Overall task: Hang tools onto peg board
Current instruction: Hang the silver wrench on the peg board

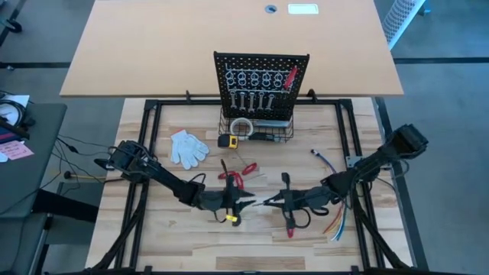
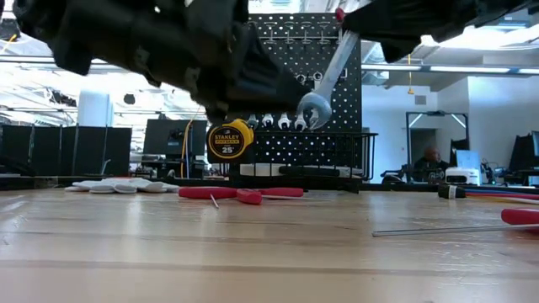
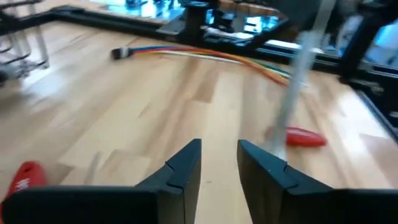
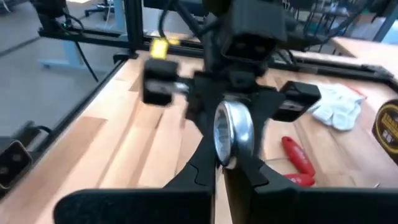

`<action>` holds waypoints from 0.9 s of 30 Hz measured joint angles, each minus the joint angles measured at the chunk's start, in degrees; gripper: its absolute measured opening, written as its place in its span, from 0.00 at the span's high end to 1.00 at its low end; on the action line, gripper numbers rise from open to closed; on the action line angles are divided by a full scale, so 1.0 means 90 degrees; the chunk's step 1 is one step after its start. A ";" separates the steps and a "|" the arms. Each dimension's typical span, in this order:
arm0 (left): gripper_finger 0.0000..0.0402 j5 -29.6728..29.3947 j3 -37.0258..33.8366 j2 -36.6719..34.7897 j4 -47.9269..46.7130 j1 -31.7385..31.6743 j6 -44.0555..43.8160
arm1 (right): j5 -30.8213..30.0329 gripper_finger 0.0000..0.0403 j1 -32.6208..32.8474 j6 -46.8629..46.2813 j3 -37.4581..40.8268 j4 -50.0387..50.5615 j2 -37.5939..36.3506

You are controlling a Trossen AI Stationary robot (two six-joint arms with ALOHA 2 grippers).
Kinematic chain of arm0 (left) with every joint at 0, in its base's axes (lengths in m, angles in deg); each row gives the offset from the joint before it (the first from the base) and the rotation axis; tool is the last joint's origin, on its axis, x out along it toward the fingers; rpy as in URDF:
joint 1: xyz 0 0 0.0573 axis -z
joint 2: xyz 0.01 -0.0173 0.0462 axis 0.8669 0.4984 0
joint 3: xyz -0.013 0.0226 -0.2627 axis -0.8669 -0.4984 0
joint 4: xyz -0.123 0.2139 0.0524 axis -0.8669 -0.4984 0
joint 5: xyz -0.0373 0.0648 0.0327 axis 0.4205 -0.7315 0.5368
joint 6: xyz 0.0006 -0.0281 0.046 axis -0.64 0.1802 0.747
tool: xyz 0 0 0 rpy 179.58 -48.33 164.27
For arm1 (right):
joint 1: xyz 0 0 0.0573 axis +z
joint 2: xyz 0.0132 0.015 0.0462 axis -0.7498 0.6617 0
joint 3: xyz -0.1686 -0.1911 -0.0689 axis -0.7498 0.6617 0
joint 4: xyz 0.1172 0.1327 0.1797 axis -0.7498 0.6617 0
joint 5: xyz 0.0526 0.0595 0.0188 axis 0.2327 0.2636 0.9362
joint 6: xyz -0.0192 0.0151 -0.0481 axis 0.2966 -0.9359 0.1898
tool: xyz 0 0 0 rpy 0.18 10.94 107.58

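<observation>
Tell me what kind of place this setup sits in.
Most likely a robotics lab or workshop inside an open office. A black peg board hung with wrenches stands on a wooden bench, a tape measure lies beside it, and the low view shows monitors and desks behind.

A pale wooden tabletop (image 1: pixel 176 237) carries the peg board (image 1: pixel 261 80), upright at its far edge. Directly on the wood lie a white glove (image 1: pixel 187 147), a yellow tape measure (image 1: pixel 228 140), red-handled hex keys, and a bundle of coloured wires (image 1: pixel 336 223) toward the right side.
</observation>
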 joint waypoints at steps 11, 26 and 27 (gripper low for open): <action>0.74 0.0743 -0.0002 0.0000 -0.0042 -0.0035 0.0114 | -0.0006 0.96 -0.0004 -0.0214 0.0000 0.0091 0.0005; 0.52 0.0942 0.0223 0.0372 -0.0058 -0.0038 -0.0014 | 0.0008 0.95 -0.0066 -0.0267 -0.0005 0.0429 -0.0018; 0.51 0.0986 0.0334 0.0493 -0.0045 -0.0039 0.0037 | 0.0049 0.95 -0.0064 -0.0285 -0.0005 0.0578 -0.0062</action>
